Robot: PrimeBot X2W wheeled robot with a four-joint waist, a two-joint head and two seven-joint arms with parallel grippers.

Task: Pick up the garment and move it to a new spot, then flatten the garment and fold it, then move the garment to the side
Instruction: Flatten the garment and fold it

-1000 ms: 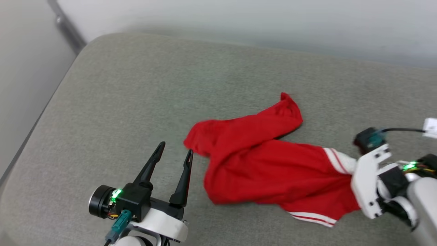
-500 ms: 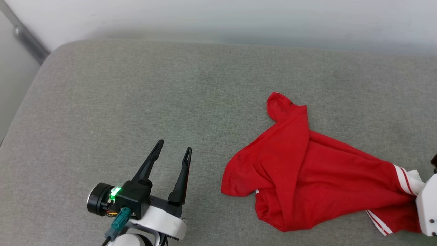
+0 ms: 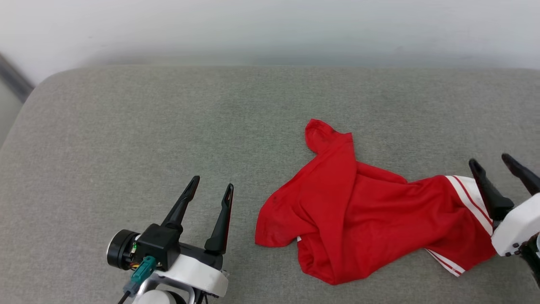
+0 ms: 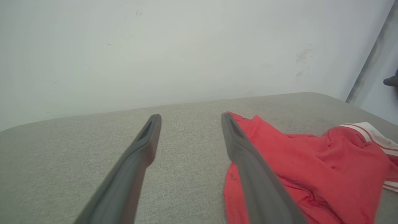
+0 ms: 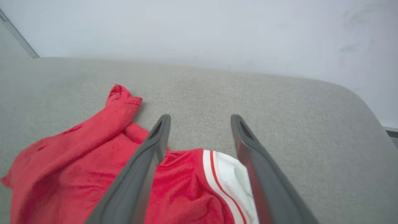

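Note:
The garment [image 3: 363, 219] is a red T-shirt with a white, red-striped sleeve, lying crumpled on the grey cushion [image 3: 168, 126], right of centre in the head view. My right gripper [image 3: 491, 161] stands open at its sleeve end, fingers apart and holding nothing. In the right wrist view the garment [image 5: 77, 155] lies under the open right gripper [image 5: 200, 118], white sleeve between the fingers. My left gripper [image 3: 211, 185] is open and empty, left of the garment. The left wrist view shows the garment [image 4: 311, 161] beside the right-hand finger of the left gripper [image 4: 190, 116].
The cushion's rounded left edge [image 3: 25, 109] drops off beside a pale wall [image 3: 270, 29] that runs along the back. Bare grey fabric spreads to the left and behind the garment.
My right gripper has let go of the sleeve and opened, and the garment now lies loose on the cushion. The head camera has turned, shifting the whole picture. The left gripper stayed open.

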